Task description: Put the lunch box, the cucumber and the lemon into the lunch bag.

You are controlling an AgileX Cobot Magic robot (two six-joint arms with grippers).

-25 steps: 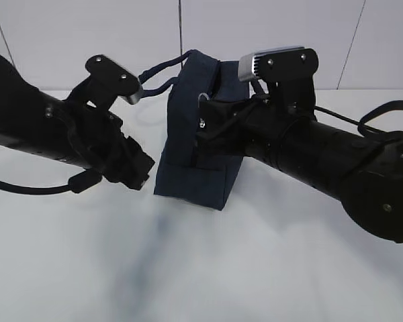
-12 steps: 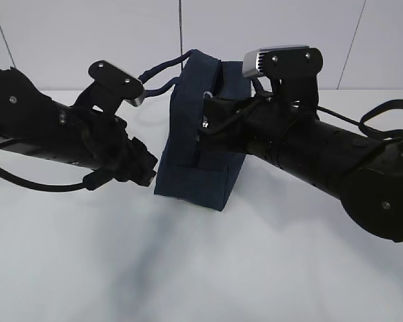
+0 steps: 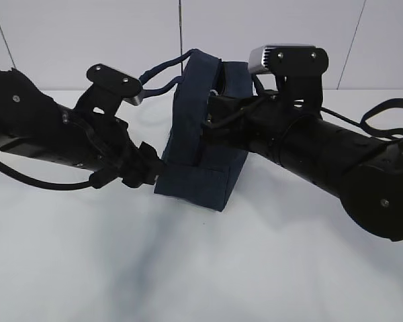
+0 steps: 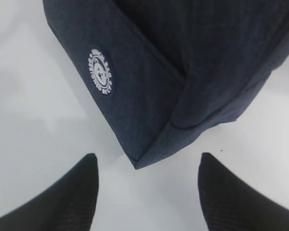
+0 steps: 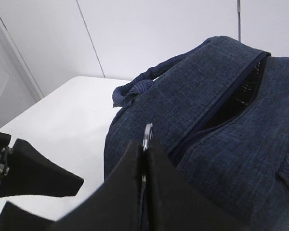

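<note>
One white table is seen, carrying everything, with two black arms reaching in over it from the near left and near right. One lunch bag is counted; no other task thing can be made out in any view.

The lunch bag stands upright toward the far edge of the table, roughly midway between the left and right edges. It is a boxy bag of dark navy woven fabric, with one loop handle drooping off its far-left side. A flat front pocket panel is stitched across its lower half, and one small round white logo is sewn on a side face near a bottom corner. Along the top a zipper is seen partly parted (a dark gap shows between the two fabric edges).

The right gripper is pressed together on one thin silver ring pull, whose edge sticks up between the black fingers at the top of the bag.

The left gripper is held low beside the bag's bottom left corner; its two black fingers stand well apart, with bare table between them and the bag's corner just ahead, not touched.
</note>
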